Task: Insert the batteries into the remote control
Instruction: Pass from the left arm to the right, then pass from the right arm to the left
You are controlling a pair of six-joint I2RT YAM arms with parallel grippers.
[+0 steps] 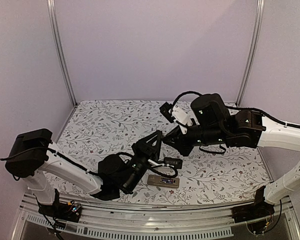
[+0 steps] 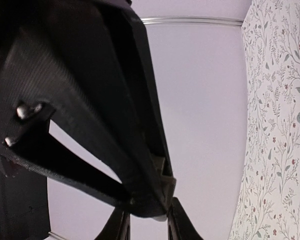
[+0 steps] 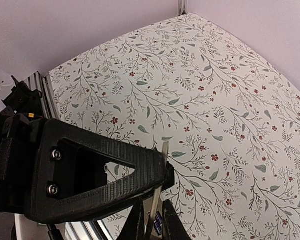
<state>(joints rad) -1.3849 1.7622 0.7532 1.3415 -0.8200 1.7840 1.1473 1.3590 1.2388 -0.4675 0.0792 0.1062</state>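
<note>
The remote control [image 1: 163, 181] is laid back-up at lower centre for loading. A grey strip [image 3: 155, 205] is pinched by the right gripper [image 3: 162, 172]; whether the left gripper [image 2: 160, 197] is clenched cannot be told.

Two robot arms, a left arm [image 1: 70, 167] and a right arm [image 1: 285, 135], two grippers, a left gripper [image 1: 155, 140] and a right gripper [image 1: 169, 137], one remote control [image 1: 163, 181], one thin flat piece [image 3: 164, 149], one floral-patterned table [image 1: 105, 120], two metal posts, a left post [image 1: 61, 50] and a right post [image 1: 251, 50]
</note>
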